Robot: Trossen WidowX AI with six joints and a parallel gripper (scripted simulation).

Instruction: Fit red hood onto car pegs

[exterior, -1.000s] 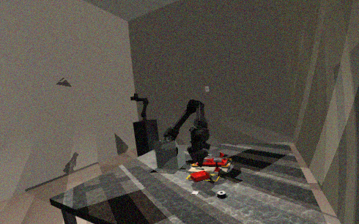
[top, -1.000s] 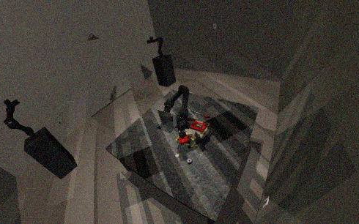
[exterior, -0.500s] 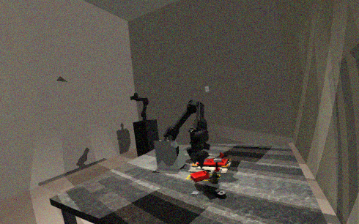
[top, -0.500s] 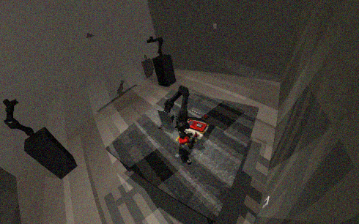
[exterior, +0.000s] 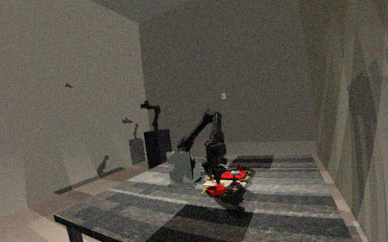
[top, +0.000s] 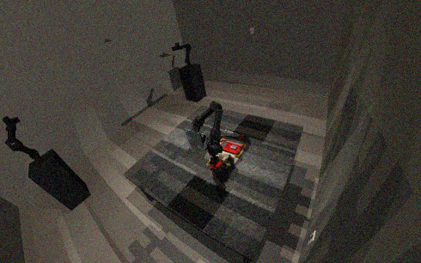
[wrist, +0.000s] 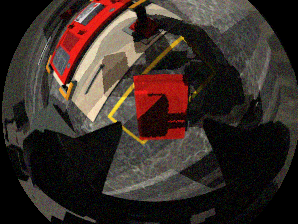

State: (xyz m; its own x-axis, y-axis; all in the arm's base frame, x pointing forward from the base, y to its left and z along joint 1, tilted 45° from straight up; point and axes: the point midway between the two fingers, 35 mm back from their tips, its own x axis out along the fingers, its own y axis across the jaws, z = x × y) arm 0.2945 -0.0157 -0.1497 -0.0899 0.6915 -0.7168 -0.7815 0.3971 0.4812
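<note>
The hood [top: 216, 163] [exterior: 215, 190] [wrist: 175, 90], a small red shell, lies on the table within a yellow outline, partly shadowed. Its corner holes cannot be made out. My gripper [exterior: 218, 183] [wrist: 164, 124] is open and empty, pointing down close above the hood; the wrist view shows the hood between and slightly beyond the fingertips. The red car chassis [top: 232, 147] [exterior: 233, 175] [wrist: 79, 51] sits in its jig beyond a cream board, at the upper left in the wrist view. The pegs are too small to tell.
The cream board [wrist: 91, 87] lies between the hood and the chassis. A small dark red object [wrist: 145, 26] stands at its far end. The grey block [exterior: 180, 168] at the arm's base is to the left. Dark shadows cross the table [top: 252, 189].
</note>
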